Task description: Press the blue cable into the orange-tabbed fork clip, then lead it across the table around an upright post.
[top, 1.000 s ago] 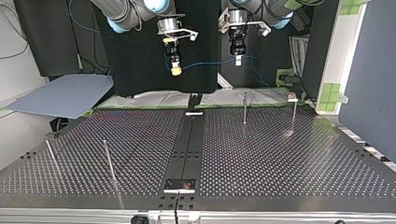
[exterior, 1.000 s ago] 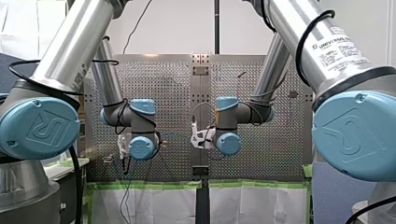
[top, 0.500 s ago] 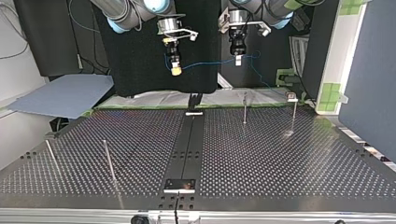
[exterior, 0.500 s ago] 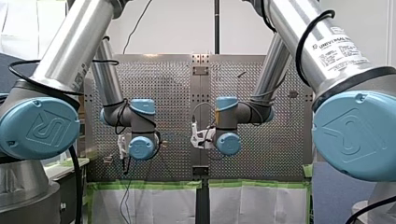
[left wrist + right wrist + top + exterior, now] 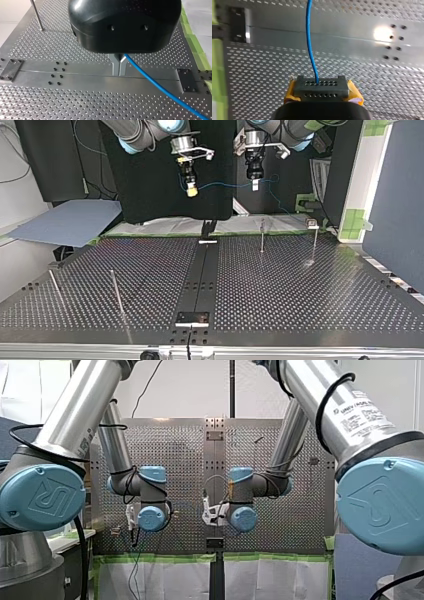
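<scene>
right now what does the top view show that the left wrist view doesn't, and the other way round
Only the top view: both grippers high above the table, my right gripper with yellow pads and my left gripper, the blue cable strung between them, and all four upright posts. Only the left wrist view: up close, my left gripper's metal fingers shut on the cable, which runs off beside them. Both: the cable, the perforated table and at least one post.
</scene>
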`<state>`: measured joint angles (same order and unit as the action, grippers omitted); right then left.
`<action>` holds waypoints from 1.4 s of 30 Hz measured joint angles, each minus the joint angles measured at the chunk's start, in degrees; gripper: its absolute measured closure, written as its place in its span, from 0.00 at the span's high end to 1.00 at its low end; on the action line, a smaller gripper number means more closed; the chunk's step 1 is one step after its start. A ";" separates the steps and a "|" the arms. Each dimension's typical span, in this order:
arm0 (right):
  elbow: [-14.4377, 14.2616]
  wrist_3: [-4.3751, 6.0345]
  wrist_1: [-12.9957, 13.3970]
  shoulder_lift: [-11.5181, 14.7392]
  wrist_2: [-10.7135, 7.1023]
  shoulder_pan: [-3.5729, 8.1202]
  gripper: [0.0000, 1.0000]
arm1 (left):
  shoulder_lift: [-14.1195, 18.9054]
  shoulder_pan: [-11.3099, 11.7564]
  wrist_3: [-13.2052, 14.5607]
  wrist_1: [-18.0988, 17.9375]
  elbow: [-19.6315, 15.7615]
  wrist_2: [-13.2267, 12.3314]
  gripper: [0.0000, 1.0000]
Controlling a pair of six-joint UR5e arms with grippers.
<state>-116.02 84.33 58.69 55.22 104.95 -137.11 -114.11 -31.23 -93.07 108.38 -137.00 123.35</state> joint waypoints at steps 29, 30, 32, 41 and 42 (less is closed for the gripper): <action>-0.05 -0.02 -0.15 -2.69 0.00 -0.31 0.00 | -5.20 3.75 1.91 5.92 -0.09 0.43 0.00; -0.05 -0.02 -0.15 -2.70 0.00 -0.31 0.00 | -5.41 3.80 1.92 6.70 -0.09 0.44 0.00; -0.05 -0.02 -0.14 -2.70 0.00 -0.31 0.00 | -5.58 3.84 1.93 7.50 -0.09 0.44 0.00; -0.05 -0.02 -0.14 -2.70 0.00 -0.31 0.00 | -5.70 3.88 1.93 8.33 -0.09 0.44 0.00; -0.05 -0.02 -0.15 -2.69 0.00 -0.31 0.00 | -5.70 3.88 1.93 8.34 -0.09 0.44 0.00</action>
<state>-116.07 84.30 58.54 52.53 104.95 -137.42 -119.81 -27.36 -91.14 116.72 -137.09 123.79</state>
